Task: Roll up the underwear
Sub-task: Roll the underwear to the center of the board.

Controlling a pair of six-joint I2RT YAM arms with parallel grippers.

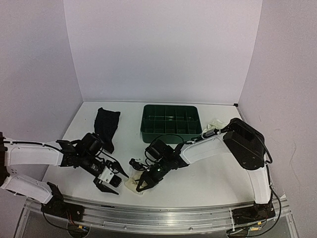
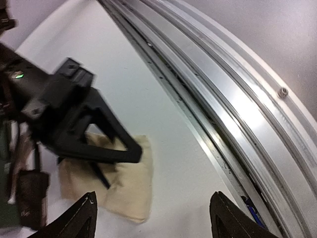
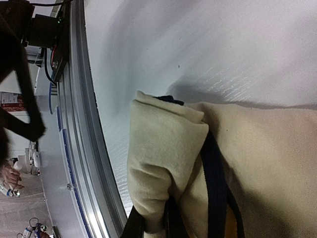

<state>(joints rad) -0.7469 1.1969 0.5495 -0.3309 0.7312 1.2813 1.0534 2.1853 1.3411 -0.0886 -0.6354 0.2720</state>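
Note:
The cream underwear with black edge trim [image 1: 132, 186] lies partly folded near the table's front edge. It also shows in the left wrist view [image 2: 130, 186] and the right wrist view [image 3: 163, 144]. My right gripper [image 1: 141, 183] is shut on a folded-over edge of it [image 3: 154, 225]. My left gripper [image 1: 115, 180] is open and empty, low over the table just left of the cream piece [image 2: 154, 220]. The black underwear [image 1: 106, 127] lies flat at the back left. The white underwear [image 1: 214, 127] lies crumpled to the right of the tray.
A green divided tray [image 1: 171, 133] stands at the back centre. The metal rail [image 1: 163, 213] runs along the front edge, just in front of the cream piece; it also shows in the left wrist view [image 2: 237, 104]. White walls enclose the table.

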